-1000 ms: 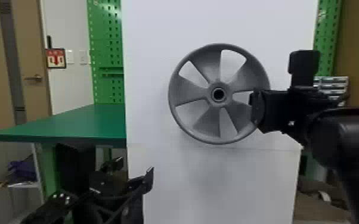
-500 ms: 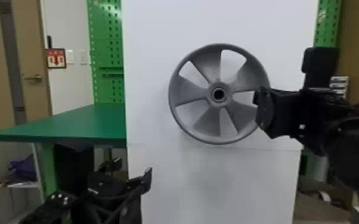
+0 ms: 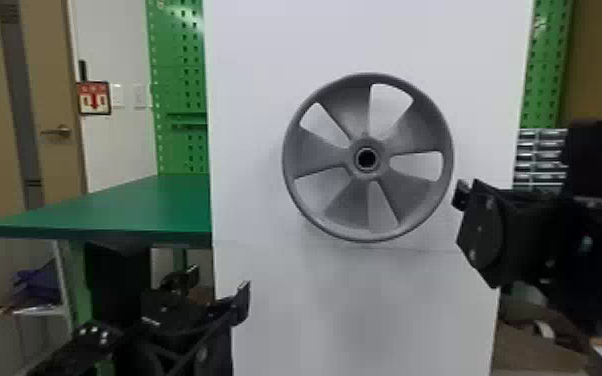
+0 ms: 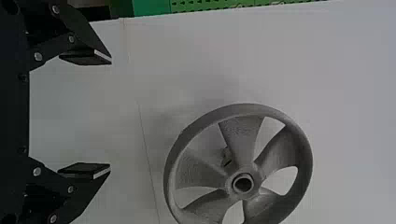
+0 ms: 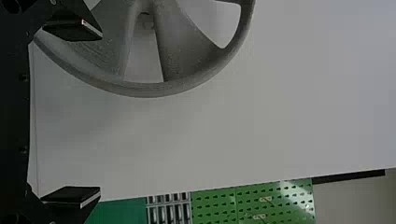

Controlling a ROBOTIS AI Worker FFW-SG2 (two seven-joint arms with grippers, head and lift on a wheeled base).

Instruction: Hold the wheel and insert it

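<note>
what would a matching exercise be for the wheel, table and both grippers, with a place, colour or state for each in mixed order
1 wheel
2 table
3 left gripper
4 right gripper

a open, to the right of the wheel
b grey and round
c open, low and to the left of the wheel
d green

Pairs: 1-b, 2-d, 3-c, 4-a

The robot's left arm (image 3: pixel 127 345) is black, with an angular housing (image 3: pixel 172 305), an open strut (image 3: pixel 222 316), a cluster of pale dots (image 3: pixel 93 330) and a small white marking (image 3: pixel 151 321). Its right arm (image 3: pixel 530 240) is black too, with a tall boxy block (image 3: pixel 599 155) and a curved-edged plate (image 3: pixel 482 237) dotted with silvery screws (image 3: pixel 489 202). The black fingers (image 4: pixel 87 35) have bolted links (image 4: pixel 55 47) and flat, pale-edged pads (image 4: pixel 84 169).
</note>
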